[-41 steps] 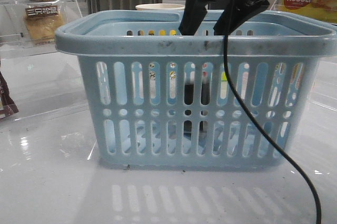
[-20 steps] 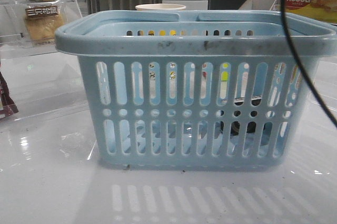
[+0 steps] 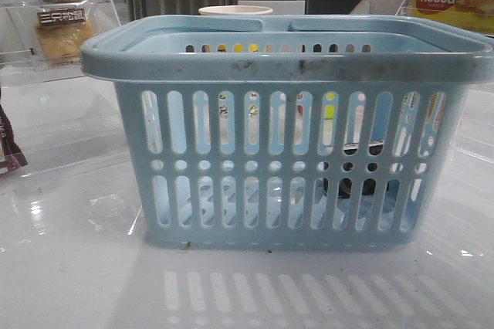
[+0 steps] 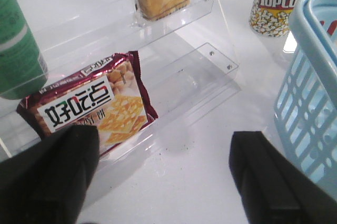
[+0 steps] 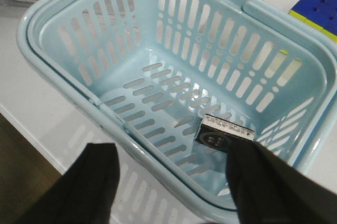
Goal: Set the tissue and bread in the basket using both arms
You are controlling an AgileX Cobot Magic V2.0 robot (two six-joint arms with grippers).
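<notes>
Tissue [image 5: 224, 132]: lying on the floor of the basket [image 3: 285, 62], right side.
Bread [image 3: 63, 34]: far left, on clear shelf [image 4: 205, 71].
Left fingers [image 4: 63, 166]: apart, empty.
Right fingers [image 5: 95, 182]: apart, above basket.

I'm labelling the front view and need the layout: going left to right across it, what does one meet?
Maroon packet at the left edge → golden bread in a clear wrapper with a brown label → large light-blue slotted plastic basket → small dark tissue pack inside it, seen through the slots → yellow-red nabati box.
</notes>
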